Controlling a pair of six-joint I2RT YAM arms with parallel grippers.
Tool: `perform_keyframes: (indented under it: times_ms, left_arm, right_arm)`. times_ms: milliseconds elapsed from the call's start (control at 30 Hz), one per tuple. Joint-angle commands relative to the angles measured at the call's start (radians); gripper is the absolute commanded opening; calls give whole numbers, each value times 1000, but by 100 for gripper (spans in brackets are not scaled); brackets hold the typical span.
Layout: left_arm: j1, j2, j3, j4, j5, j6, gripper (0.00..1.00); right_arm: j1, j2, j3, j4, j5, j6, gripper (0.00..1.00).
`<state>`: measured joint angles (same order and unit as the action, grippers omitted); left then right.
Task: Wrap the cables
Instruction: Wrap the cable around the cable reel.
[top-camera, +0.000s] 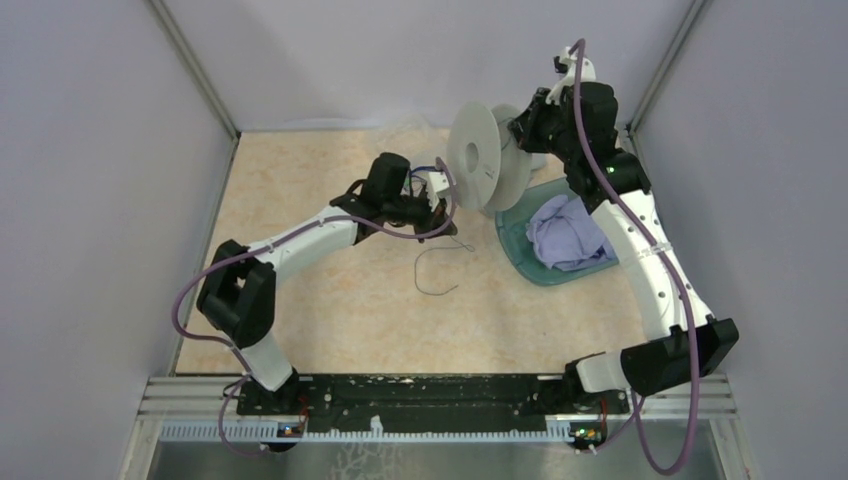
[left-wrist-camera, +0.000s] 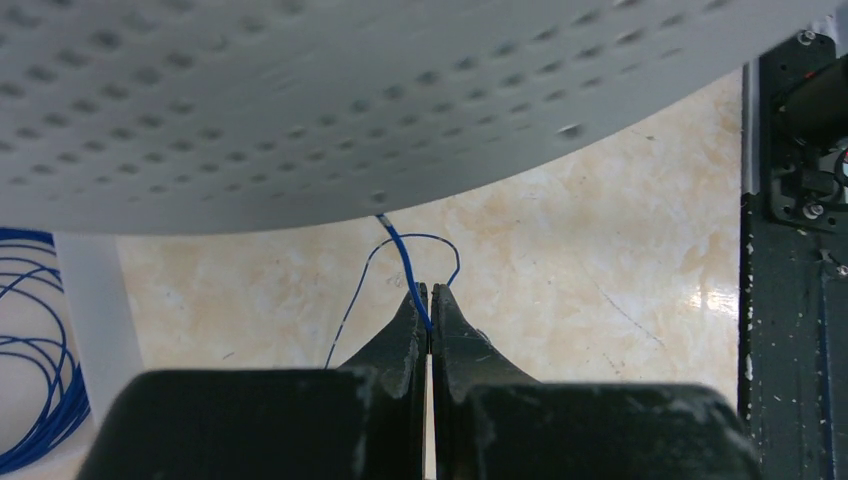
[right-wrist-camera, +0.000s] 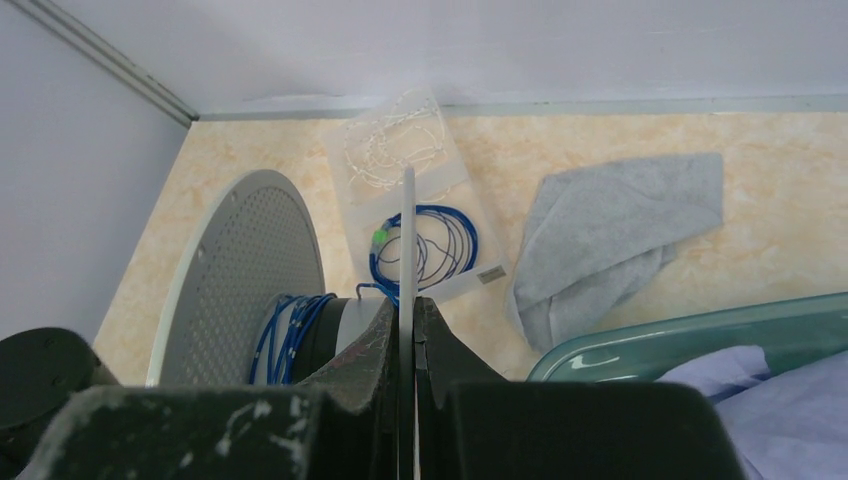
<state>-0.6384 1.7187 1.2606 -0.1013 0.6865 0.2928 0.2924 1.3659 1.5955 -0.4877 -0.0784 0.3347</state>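
Nearest, the thin dark cable (left-wrist-camera: 399, 255) is pinched between the tightly closed fingers of the left gripper (left-wrist-camera: 431, 292), close beside the grey spool (left-wrist-camera: 300, 100). A loose loop of it is seen lying on the table (top-camera: 330, 320). Farther back, the spool's thin rim is squeezed by the closed right gripper (right-wrist-camera: 408, 305), and some cable is wound round its middle.

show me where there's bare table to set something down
The widest bare patch is the near table, between the cable loop, the left arm and the base rail. A smaller one is the far left corner, beyond the left arm. It is crowded at the far right, where the spool, right gripper and teal tray cluster.
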Motion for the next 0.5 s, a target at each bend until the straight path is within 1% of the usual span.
perform_keyframes:
  times_ms: [0, 100, 267, 467]
  left_arm:
    - [-21, 6, 42, -10, 9, -37, 0]
    - [-38, 12, 46, 9, 19, -67, 0]
    - [-72, 37, 109, -44, 13, -66, 0]
    - [-86, 51, 165, -77, 76, -141, 0]
  right_arm:
    - [-6, -46, -17, 139, 59, -1, 0]
    - [-6, -60, -47, 150, 78, -21, 0]
    - [-6, -76, -99, 178, 114, -69, 0]
    - [-4, -94, -177, 221, 162, -135, 0]
